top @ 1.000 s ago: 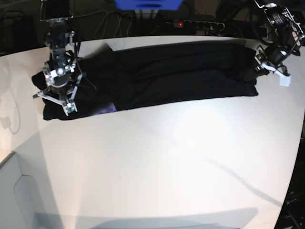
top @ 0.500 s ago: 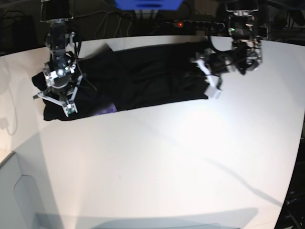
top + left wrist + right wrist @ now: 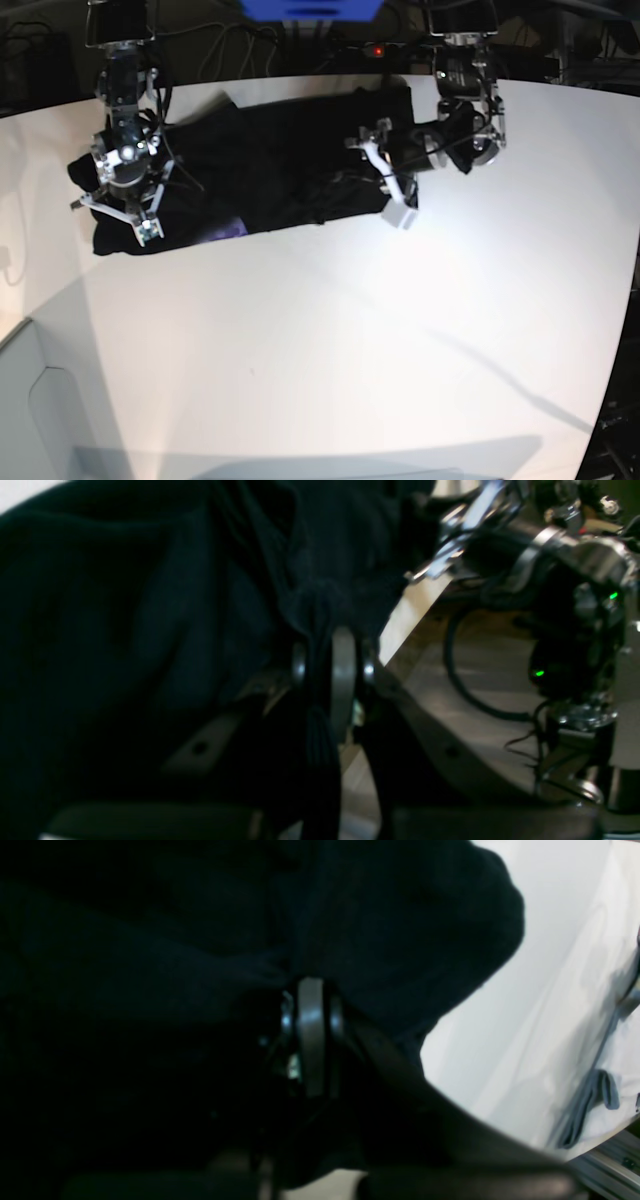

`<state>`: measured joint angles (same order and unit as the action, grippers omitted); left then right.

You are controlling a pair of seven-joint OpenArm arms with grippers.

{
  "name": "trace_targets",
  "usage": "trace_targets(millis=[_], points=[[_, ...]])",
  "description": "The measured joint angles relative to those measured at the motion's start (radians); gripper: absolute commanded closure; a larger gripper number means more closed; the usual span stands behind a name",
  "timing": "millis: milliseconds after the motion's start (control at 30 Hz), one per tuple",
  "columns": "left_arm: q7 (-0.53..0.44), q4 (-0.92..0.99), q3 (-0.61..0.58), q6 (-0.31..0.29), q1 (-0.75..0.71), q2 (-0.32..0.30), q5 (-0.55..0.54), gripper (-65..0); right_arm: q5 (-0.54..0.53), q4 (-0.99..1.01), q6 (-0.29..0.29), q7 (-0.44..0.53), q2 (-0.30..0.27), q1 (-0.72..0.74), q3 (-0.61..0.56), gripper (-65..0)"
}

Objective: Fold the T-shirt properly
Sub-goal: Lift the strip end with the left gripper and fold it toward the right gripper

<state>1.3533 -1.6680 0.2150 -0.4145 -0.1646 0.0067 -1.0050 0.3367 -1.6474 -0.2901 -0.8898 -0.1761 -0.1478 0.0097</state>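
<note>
The black T-shirt [image 3: 280,160] lies bunched along the back of the white table [image 3: 350,330]. Its right end is lifted and doubled over toward the left. My left gripper [image 3: 385,178] is on the right in the base view, shut on that raised end. In the left wrist view its fingers [image 3: 342,680] pinch a fold of the black T-shirt [image 3: 125,605]. My right gripper [image 3: 116,210] is shut on the shirt's left end, above the table. In the right wrist view its fingers [image 3: 311,1035] are pressed together in the dark T-shirt [image 3: 400,915]. No collar tag shows.
A power strip [image 3: 400,48] with a red light, cables and a blue object [image 3: 310,8] lie just behind the table's back edge. Metal arm hardware [image 3: 575,565] and cables show past that edge in the left wrist view. Bare white tabletop spreads in front of the shirt.
My left gripper has swept from the table's far right toward the left, carrying the shirt's right end over the rest. The right gripper has stayed put.
</note>
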Motion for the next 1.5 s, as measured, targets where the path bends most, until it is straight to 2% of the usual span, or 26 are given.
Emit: trace_targets(millis=[67,333,533,700,767,1033,1267,1333,1500], points=[[-0.004,0.0,0.0,0.0,0.013,0.016,-0.001,0.0,0.0,0.0,0.0,0.0,0.0,0.0,0.0,0.0],[-0.007,0.022,0.0,0.0,0.055,0.013,0.002,0.0,0.0,0.0,0.0,0.001,0.006,0.0,0.0,0.0],[-0.003,0.092,-0.076,0.0,0.124,0.008,0.006,0.0,0.004,0.0,0.0,0.001,0.019,0.003,0.0,0.0],[-0.014,0.116,-0.121,0.0,0.174,0.024,0.068,0.0,0.004,0.0,0.0,0.002,0.019,0.003,0.0,0.0],[-0.05,0.14,-0.155,0.0,0.185,0.045,0.078,0.0,0.004,0.0,0.0,0.0,0.019,0.003,0.0,0.0],[-0.165,0.279,-0.295,0.003,0.235,0.043,0.08,0.0,0.003,-0.001,0.0,0.001,0.019,0.003,-0.002,0.0],[-0.21,0.348,-0.323,0.003,0.241,0.04,0.081,-0.8,0.0,-0.001,0.0,0.001,0.019,0.003,-0.002,0.0],[-0.21,0.355,-0.322,0.003,0.243,0.039,0.081,-4.6,0.0,-0.001,0.0,0.002,0.019,0.003,-0.002,0.0],[-0.21,0.356,-0.316,0.003,0.243,0.039,0.081,-32.2,0.0,-0.001,0.0,0.003,0.019,0.003,-0.002,0.0]])
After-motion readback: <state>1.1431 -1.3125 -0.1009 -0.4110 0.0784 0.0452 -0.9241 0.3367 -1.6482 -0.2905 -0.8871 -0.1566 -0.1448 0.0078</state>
